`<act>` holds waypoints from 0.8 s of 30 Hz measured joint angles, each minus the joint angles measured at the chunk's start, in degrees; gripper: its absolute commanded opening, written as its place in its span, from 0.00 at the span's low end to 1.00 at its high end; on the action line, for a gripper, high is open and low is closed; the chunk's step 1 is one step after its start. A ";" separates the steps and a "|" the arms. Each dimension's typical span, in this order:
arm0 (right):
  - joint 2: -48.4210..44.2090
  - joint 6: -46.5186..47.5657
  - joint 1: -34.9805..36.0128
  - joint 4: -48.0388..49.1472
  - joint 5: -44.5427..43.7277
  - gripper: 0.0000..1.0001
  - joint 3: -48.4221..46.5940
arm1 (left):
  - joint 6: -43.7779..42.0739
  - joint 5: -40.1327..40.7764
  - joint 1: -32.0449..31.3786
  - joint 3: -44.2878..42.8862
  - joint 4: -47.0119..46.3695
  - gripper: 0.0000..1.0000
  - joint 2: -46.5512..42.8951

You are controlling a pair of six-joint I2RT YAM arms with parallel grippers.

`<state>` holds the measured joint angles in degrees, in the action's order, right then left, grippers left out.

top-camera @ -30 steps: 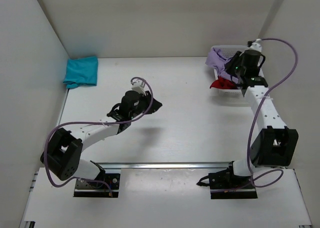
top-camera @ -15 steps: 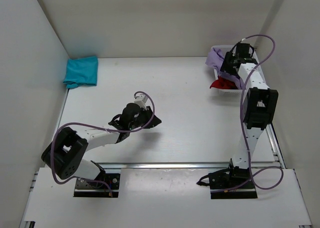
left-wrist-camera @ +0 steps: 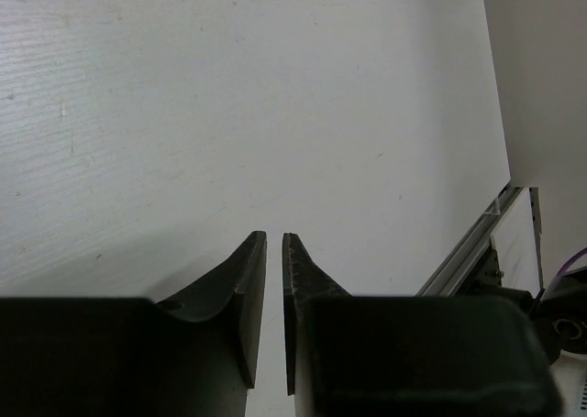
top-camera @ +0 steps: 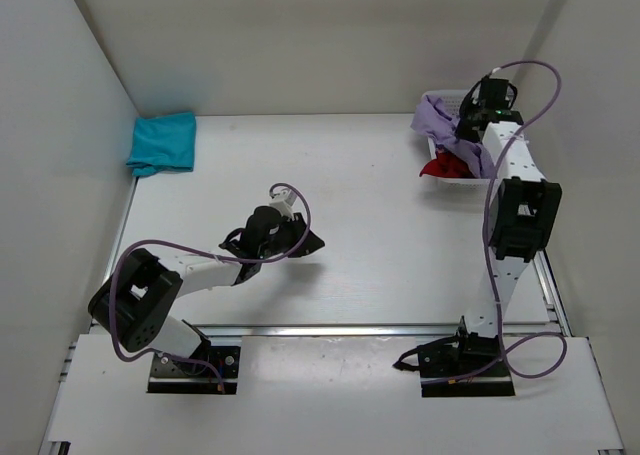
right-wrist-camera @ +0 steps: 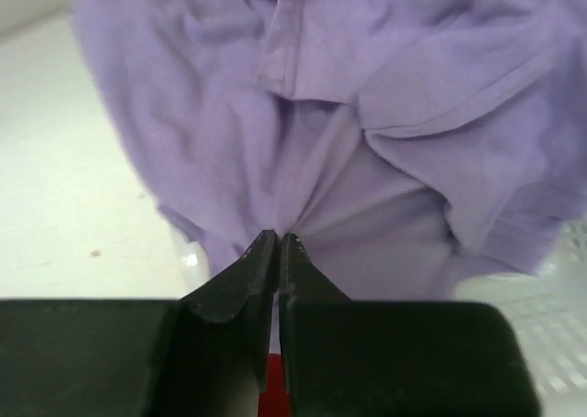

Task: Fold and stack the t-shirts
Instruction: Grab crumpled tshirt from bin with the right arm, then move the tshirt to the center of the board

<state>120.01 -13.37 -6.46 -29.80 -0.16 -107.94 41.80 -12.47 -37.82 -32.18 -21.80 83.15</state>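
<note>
A folded teal t-shirt (top-camera: 163,143) lies at the table's far left corner. A crumpled lavender t-shirt (top-camera: 440,118) (right-wrist-camera: 367,115) hangs over the white mesh basket (top-camera: 460,185) at the far right. A red t-shirt (top-camera: 446,165) (right-wrist-camera: 271,403) shows beneath it. My right gripper (top-camera: 469,127) (right-wrist-camera: 278,238) is shut on a pinched fold of the lavender t-shirt. My left gripper (top-camera: 306,240) (left-wrist-camera: 273,238) hovers low over the bare table's middle. It is open by a narrow slit and holds nothing.
White walls close in the table on the left, back and right. A metal rail (top-camera: 330,328) runs along the near edge by the arm bases; its end shows in the left wrist view (left-wrist-camera: 477,243). The basket's mesh (right-wrist-camera: 559,344) shows at the right.
The right arm has stretched out upright over the basket, and its jaws opened and then shut on the lavender t-shirt. The left arm has sunk lower and shifted a little sideways.
</note>
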 measured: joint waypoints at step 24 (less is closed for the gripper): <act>-39.54 -16.92 13.07 29.27 40.28 0.00 -11.56 | 8.90 -2.29 18.71 11.13 -0.63 0.36 -15.28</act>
<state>80.47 -30.28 6.61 -0.54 40.12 -119.50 50.70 -14.76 -19.11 -21.06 -22.44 67.88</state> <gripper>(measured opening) 0.023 0.333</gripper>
